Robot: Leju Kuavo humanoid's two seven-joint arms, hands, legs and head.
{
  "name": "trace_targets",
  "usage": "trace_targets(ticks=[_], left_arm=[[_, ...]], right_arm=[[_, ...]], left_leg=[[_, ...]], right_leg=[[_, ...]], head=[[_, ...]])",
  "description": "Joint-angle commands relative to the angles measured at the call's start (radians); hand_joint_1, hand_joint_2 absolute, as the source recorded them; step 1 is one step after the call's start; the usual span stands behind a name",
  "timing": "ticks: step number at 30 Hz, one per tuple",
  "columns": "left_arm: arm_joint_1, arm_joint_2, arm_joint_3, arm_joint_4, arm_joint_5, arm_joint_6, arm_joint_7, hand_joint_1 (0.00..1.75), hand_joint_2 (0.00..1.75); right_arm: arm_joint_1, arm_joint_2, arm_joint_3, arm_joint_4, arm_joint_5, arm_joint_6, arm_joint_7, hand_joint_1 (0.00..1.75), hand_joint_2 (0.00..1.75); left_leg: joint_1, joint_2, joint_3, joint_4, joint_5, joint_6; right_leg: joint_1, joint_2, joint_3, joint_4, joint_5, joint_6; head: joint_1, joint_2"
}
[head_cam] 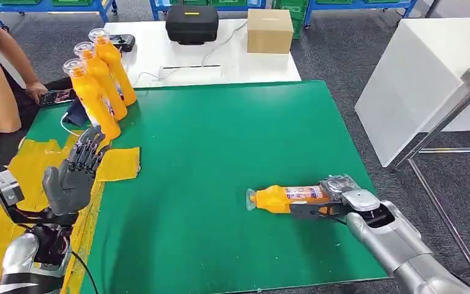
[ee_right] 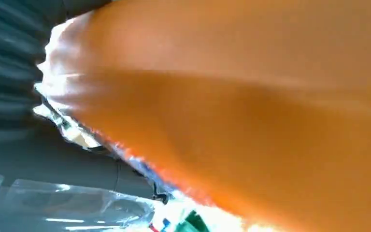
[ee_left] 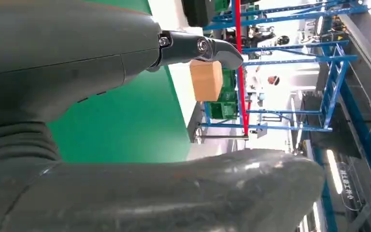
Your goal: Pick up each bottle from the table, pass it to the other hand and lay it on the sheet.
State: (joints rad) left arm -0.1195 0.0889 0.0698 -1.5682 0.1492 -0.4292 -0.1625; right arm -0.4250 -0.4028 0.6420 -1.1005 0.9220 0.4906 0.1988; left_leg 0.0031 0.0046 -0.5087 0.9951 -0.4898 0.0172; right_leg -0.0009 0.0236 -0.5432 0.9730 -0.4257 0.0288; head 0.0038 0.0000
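Note:
An orange bottle (head_cam: 281,198) lies on its side on the green sheet (head_cam: 220,141) at the front right, cap pointing left. My right hand (head_cam: 336,207) grips its base end, dark fingers wrapped over the body. Close up in the right wrist view, the bottle (ee_right: 251,106) is a blurred orange mass. Three more orange bottles (head_cam: 98,76) stand in a row at the sheet's far left. My left hand (head_cam: 73,174) is raised just in front of the nearest one, fingers spread and holding nothing. The left wrist view looks past the left hand (ee_left: 125,188) across the sheet.
A person sits at the far left with a hand on a phone (head_cam: 55,96). Yellow patches (head_cam: 117,164) lie along the left edge. Behind the sheet, a white table carries a black case (head_cam: 191,23) and a cardboard box (head_cam: 269,30). A metal table (head_cam: 465,104) stands to the right.

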Motion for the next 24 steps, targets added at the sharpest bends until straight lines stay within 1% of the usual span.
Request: trace_targets(ticks=[1,2,5,6,7,8,10,11,12,13,14,15,16,17,18,19,21,22,23,24], left_arm=[[-0.010,0.002,0.009,0.022,-0.001,-0.002,0.009,0.00,0.00],[-0.010,0.002,0.009,0.022,-0.001,-0.002,0.009,0.00,0.00],[-0.002,-0.002,0.014,0.012,-0.003,0.000,0.016,0.00,0.00],[0.002,-0.003,0.017,0.006,-0.004,0.000,0.018,0.00,0.00],[0.007,-0.005,0.018,0.001,-0.004,0.000,0.021,0.00,0.00],[0.016,-0.008,0.021,-0.007,-0.005,0.004,0.026,0.00,0.00],[0.041,-0.015,0.028,-0.030,-0.003,0.005,0.033,0.00,0.00],[0.054,-0.021,0.032,-0.041,0.001,0.008,0.040,0.00,0.00],[0.064,-0.024,0.034,-0.050,0.005,0.008,0.045,0.00,0.00],[0.086,-0.030,0.039,-0.069,0.013,0.010,0.052,0.00,0.00],[0.104,-0.035,0.043,-0.086,0.023,0.010,0.058,0.00,0.00],[0.130,-0.045,0.056,-0.105,0.053,0.010,0.063,0.00,0.00],[0.184,-0.053,0.075,-0.122,0.102,-0.001,0.070,0.00,0.00],[0.208,-0.054,0.079,-0.130,0.153,-0.027,0.074,0.00,0.00],[0.249,-0.059,0.091,-0.129,0.201,-0.046,0.093,0.00,1.75],[0.285,-0.055,0.091,-0.118,0.294,-0.093,0.121,0.00,1.75],[0.311,-0.043,0.071,-0.112,0.356,-0.133,0.132,0.00,1.75],[0.319,-0.042,0.055,-0.121,0.366,-0.137,0.131,0.00,1.75],[0.319,-0.042,0.037,-0.132,0.357,-0.133,0.132,0.00,1.75],[0.312,-0.046,0.018,-0.146,0.340,-0.116,0.136,0.00,1.75]], right_arm=[[0.039,0.115,-0.049,0.116,-0.009,-0.006,0.010,1.75,1.75],[0.039,0.115,-0.049,0.116,-0.009,-0.006,0.010,1.75,1.75],[0.055,0.139,-0.092,0.094,-0.017,-0.034,0.031,1.75,1.75],[0.059,0.153,-0.108,0.086,-0.022,-0.045,0.041,1.75,1.75],[0.063,0.164,-0.123,0.077,-0.027,-0.055,0.047,1.75,1.75],[0.071,0.179,-0.146,0.065,-0.036,-0.075,0.053,1.75,1.75],[0.087,0.211,-0.182,0.023,-0.041,-0.121,0.069,1.75,1.75],[0.095,0.230,-0.199,-0.002,-0.046,-0.143,0.076,1.75,1.75],[0.102,0.250,-0.213,-0.030,-0.054,-0.162,0.079,1.75,1.75],[0.119,0.285,-0.236,-0.084,-0.070,-0.213,0.076,1.75,1.75],[0.139,0.317,-0.256,-0.136,-0.091,-0.263,0.063,1.75,1.75],[0.157,0.336,-0.250,-0.212,-0.101,-0.286,0.056,1.75,1.75],[0.198,0.369,-0.266,-0.300,-0.162,-0.324,0.038,1.75,1.75],[0.222,0.390,-0.257,-0.373,-0.212,-0.339,0.016,1.75,1.75],[0.262,0.399,-0.248,-0.434,-0.259,-0.357,-0.001,1.75,1.75],[0.297,0.404,-0.218,-0.498,-0.301,-0.380,-0.025,1.75,1.75],[0.315,0.411,-0.160,-0.546,-0.347,-0.389,-0.041,1.75,1.75],[0.299,0.387,-0.109,-0.560,-0.387,-0.393,-0.045,1.75,1.75],[0.286,0.380,-0.090,-0.555,-0.426,-0.404,-0.047,1.75,1.75],[0.273,0.393,-0.079,-0.540,-0.445,-0.406,-0.055,1.75,1.75]], left_leg=[[0.001,-0.001,-0.003,0.000,0.002,-0.001],[0.001,-0.001,-0.007,-0.001,0.004,-0.002],[0.002,-0.001,-0.001,-0.001,0.002,-0.002],[0.002,-0.002,-0.003,-0.001,0.003,-0.002],[0.003,-0.001,-0.001,-0.001,0.002,-0.002],[0.003,-0.001,-0.004,-0.002,0.004,-0.002],[0.003,0.001,0.000,-0.001,0.001,-0.002],[0.003,0.001,-0.004,-0.002,0.003,-0.002],[0.003,0.003,-0.003,-0.001,0.002,-0.002],[0.003,0.003,-0.003,-0.001,0.001,-0.002],[0.003,0.003,-0.006,-0.001,0.003,-0.003],[0.003,0.003,-0.008,-0.002,0.003,-0.003],[0.003,0.004,-0.004,-0.001,0.001,-0.003],[0.003,0.005,-0.007,-0.001,0.001,-0.003],[0.002,0.006,-0.007,-0.001,0.000,-0.003],[0.002,0.004,-0.008,-0.001,0.000,-0.003],[0.001,0.001,-0.011,-0.002,0.000,-0.003],[0.002,0.002,-0.011,-0.002,-0.001,-0.004],[0.002,-0.001,-0.013,-0.001,-0.001,-0.004],[0.002,-0.002,-0.016,0.000,0.000,-0.003]], right_leg=[[0.001,-0.001,-0.002,-0.001,0.002,-0.001],[0.001,-0.003,-0.006,-0.002,0.004,-0.001],[0.002,-0.002,-0.001,-0.001,0.001,0.000],[0.002,-0.003,-0.003,-0.002,0.002,-0.001],[0.003,-0.002,-0.001,-0.001,0.001,0.000],[0.003,-0.002,-0.004,-0.003,0.003,-0.001],[0.003,0.000,-0.001,-0.001,0.001,0.000],[0.003,0.000,-0.004,-0.002,0.003,0.000],[0.003,0.002,-0.003,-0.001,0.002,-0.001],[0.003,0.002,-0.003,0.000,0.001,0.000],[0.003,0.002,-0.006,-0.001,0.003,-0.001],[0.003,0.001,-0.008,-0.001,0.003,-0.001],[0.003,0.003,-0.005,0.000,0.001,-0.001],[0.003,0.004,-0.009,0.001,0.001,-0.001],[0.002,0.005,-0.009,0.002,0.000,-0.001],[0.001,0.004,-0.010,0.003,0.000,-0.001],[0.001,0.003,-0.013,0.004,-0.001,-0.001],[0.001,0.003,-0.014,0.004,-0.002,-0.001],[0.001,0.001,-0.016,0.005,-0.003,-0.001],[0.001,0.000,-0.018,0.005,-0.002,-0.001]], head=[[0.000,0.000],[0.000,0.000],[0.000,0.000],[0.000,0.000],[0.000,0.000],[0.000,0.000],[0.000,0.000],[0.000,0.000],[0.000,0.000],[0.000,0.000],[0.000,0.000],[0.000,0.000],[0.000,0.000],[0.000,0.000],[0.000,0.000],[0.000,0.000],[-0.001,0.000],[0.000,0.000],[-0.001,0.000],[0.000,0.000]])
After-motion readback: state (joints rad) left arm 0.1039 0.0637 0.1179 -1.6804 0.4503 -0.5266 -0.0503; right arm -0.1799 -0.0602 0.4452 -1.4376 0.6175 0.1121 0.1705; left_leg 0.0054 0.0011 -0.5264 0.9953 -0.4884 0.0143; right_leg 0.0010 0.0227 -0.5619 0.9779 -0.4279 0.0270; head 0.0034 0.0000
